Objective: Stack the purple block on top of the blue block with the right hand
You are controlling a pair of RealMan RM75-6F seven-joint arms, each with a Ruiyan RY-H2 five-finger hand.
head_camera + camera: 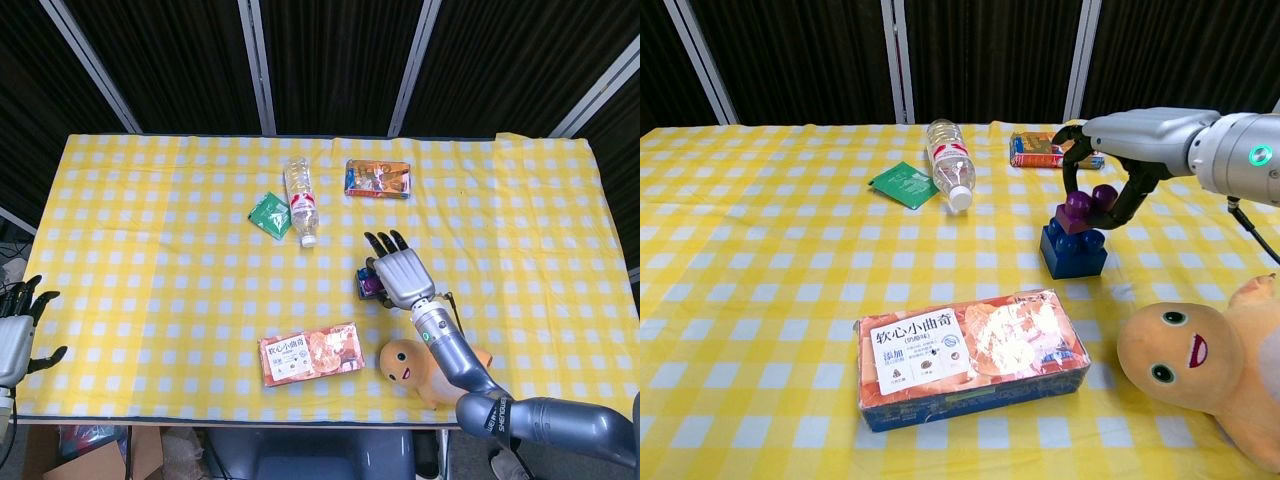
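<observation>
The purple block (1085,208) is just above the blue block (1073,251) at mid-table, and my right hand (1102,182) pinches it from above between curled fingers. In the head view the right hand (398,270) covers most of both blocks; only a sliver of the purple block (374,288) and the blue block (362,282) shows at its left edge. My left hand (14,330) hangs off the table's near-left corner, fingers apart, holding nothing.
An orange plush toy (1208,358) lies near-right of the blocks. A snack box (970,355) lies in front, a water bottle (949,163) and a green packet (902,184) behind left, and another snack pack (1044,150) behind the blocks.
</observation>
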